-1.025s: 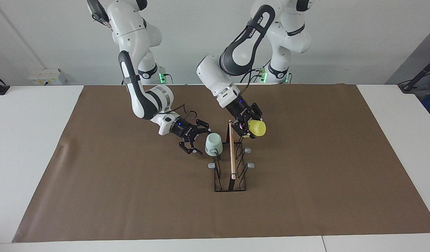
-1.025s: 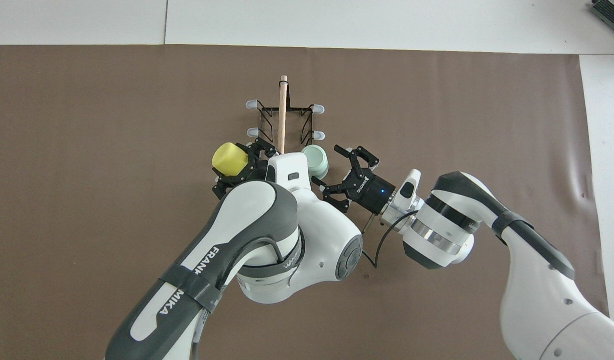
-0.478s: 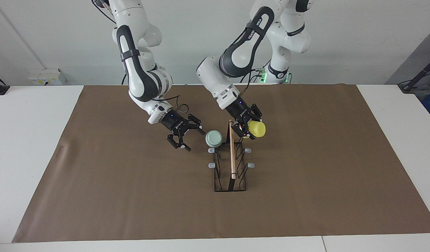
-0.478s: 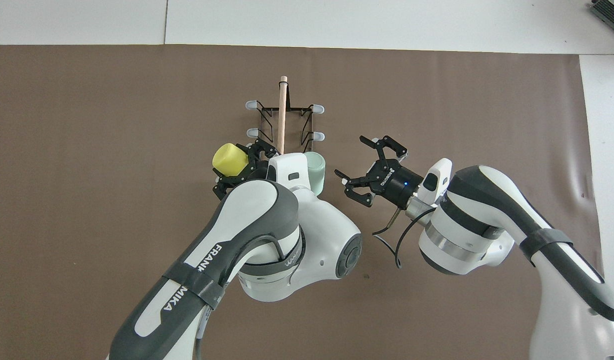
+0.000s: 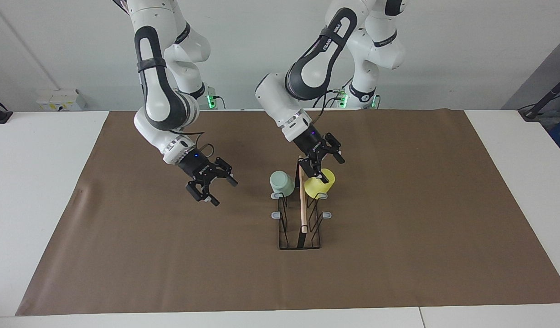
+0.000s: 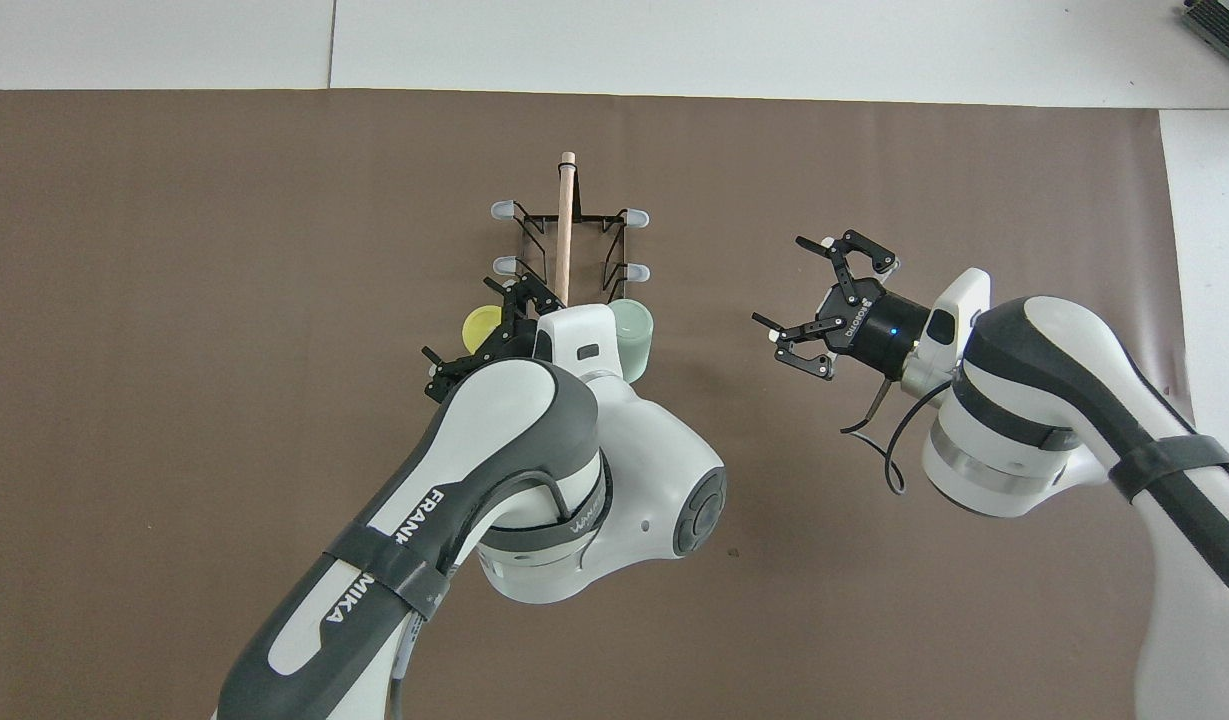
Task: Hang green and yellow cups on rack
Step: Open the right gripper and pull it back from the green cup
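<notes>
The black wire rack point(image 5: 302, 218) point(image 6: 566, 220) with its wooden rod stands mid-mat. A mint green cup point(image 5: 281, 182) point(image 6: 632, 330) hangs upside down on the prong nearest the robots, on the right arm's side. On the matching prong of the left arm's side hangs the yellow cup point(image 5: 319, 186) point(image 6: 480, 325). My left gripper point(image 5: 327, 167) point(image 6: 471, 335) is open just above the yellow cup, its fingers spread around the cup's top. Open and holding nothing, my right gripper point(image 5: 225, 193) point(image 6: 779, 280) hovers over bare mat toward the right arm's end.
A brown mat point(image 5: 421, 228) covers most of the white table point(image 5: 43, 182). The rack's remaining grey-tipped prongs point(image 5: 327, 214) carry nothing. The left arm's elbow hides the mat just robot-side of the rack in the overhead view.
The left gripper has opened and the yellow cup has dropped from tilted onto its prong. The right gripper has drawn away from the hung green cup toward the right arm's end.
</notes>
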{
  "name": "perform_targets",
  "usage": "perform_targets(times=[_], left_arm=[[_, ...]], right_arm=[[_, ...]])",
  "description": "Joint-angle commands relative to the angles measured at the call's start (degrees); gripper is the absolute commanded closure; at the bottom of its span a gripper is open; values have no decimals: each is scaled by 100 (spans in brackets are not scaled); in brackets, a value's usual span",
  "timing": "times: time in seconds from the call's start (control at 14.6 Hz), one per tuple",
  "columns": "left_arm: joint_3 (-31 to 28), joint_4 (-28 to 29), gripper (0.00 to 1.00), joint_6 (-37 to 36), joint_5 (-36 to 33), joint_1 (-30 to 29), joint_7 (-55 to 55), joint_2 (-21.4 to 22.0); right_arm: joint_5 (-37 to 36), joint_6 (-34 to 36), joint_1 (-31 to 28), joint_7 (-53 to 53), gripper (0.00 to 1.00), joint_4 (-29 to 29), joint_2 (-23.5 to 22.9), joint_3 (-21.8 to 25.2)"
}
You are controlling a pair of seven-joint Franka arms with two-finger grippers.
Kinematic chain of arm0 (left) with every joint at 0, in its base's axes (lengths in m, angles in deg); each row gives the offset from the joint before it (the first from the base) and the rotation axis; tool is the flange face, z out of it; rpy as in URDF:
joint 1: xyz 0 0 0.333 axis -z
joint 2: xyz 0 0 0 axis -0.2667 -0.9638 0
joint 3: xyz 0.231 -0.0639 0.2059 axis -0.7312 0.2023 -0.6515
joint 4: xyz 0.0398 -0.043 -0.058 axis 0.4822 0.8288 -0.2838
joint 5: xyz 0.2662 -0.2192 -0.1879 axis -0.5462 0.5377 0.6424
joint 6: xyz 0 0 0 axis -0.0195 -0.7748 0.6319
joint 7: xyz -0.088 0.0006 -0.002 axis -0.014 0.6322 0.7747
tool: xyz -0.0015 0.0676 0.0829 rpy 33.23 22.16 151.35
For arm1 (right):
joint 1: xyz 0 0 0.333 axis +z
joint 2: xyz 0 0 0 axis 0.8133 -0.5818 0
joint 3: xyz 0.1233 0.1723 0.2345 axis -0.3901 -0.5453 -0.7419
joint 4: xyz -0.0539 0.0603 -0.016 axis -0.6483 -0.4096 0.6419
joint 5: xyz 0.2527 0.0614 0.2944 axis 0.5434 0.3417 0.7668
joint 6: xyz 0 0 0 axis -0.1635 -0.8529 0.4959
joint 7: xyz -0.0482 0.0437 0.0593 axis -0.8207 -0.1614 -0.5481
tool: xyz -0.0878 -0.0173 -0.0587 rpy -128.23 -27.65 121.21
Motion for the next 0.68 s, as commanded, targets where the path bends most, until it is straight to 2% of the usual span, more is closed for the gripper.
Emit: perform_targets(times=[0.0, 0.41, 0.62], left_arm=[[-55, -79, 0, -178, -7, 105, -77, -8], [-108, -360, 0, -109, 45, -97, 150, 202], [-117, -702, 0, 75, 641, -588, 948, 308]], right_arm=[[-789, 8, -305, 158, 0, -179, -71, -67], [-2626, 420, -929, 176, 0, -715, -264, -58], [-3952, 921, -1281, 526, 0, -1259, -457, -49]])
